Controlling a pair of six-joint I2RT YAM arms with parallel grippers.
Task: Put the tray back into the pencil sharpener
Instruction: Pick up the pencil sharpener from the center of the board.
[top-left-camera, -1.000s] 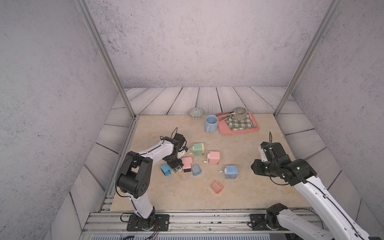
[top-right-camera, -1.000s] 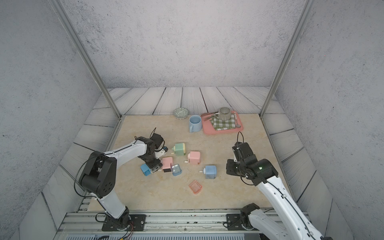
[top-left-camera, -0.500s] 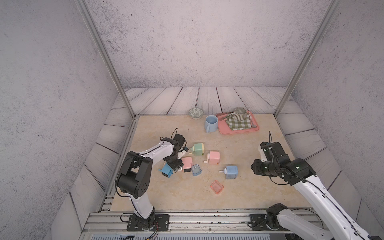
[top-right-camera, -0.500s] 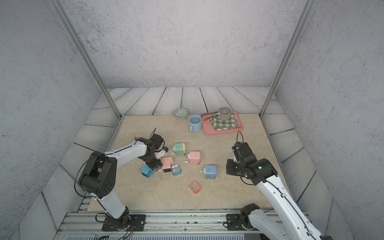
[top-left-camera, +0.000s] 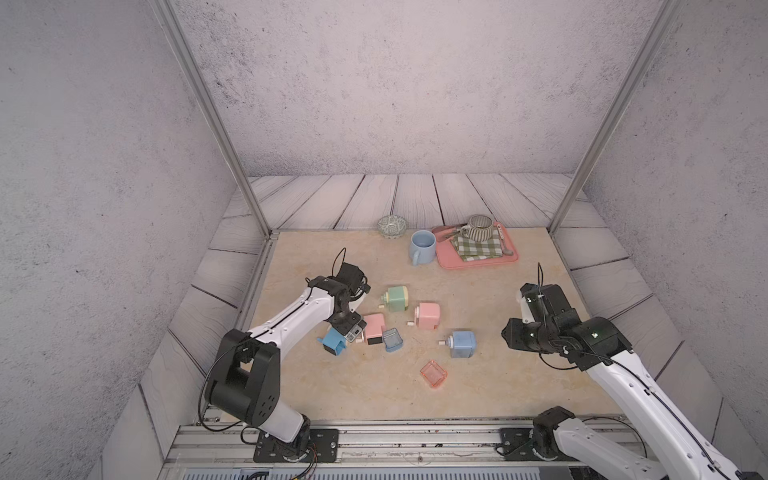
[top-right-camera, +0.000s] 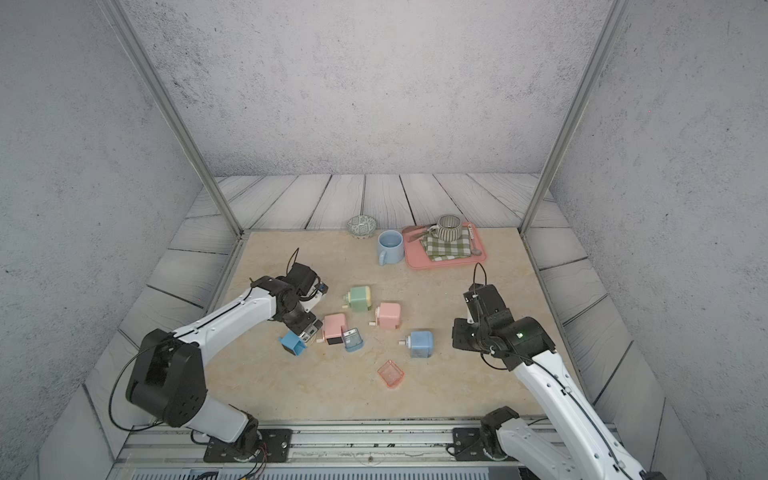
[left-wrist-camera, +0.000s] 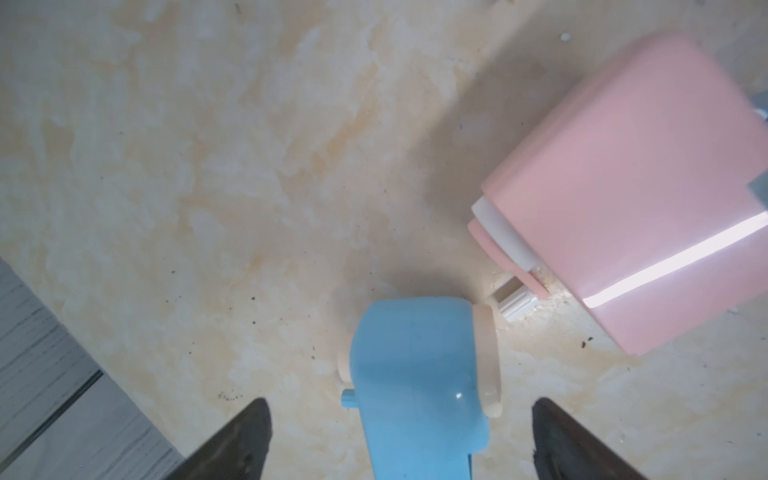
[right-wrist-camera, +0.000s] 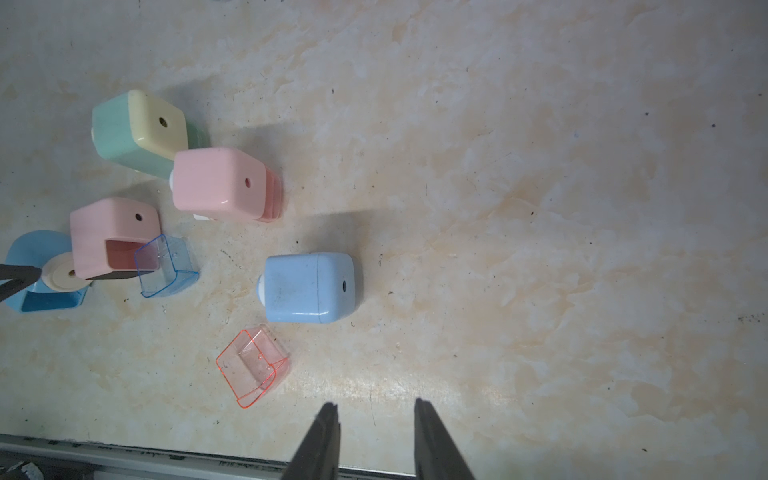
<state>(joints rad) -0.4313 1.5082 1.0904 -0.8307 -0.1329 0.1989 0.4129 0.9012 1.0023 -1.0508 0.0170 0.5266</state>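
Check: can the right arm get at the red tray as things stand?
Probably yes. The red tray lies alone on bare table, apart from the nearest sharpener, and the right gripper hangs nearby, jaws apart and empty.

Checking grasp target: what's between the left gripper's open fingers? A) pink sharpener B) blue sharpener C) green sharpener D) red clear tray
B: the left wrist view shows the blue sharpener between the spread fingers of the left gripper, not gripped; the pink sharpener lies outside them.

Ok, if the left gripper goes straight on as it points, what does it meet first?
Likely the blue sharpener, lying between the open jaws of the left gripper, though depth is unclear.
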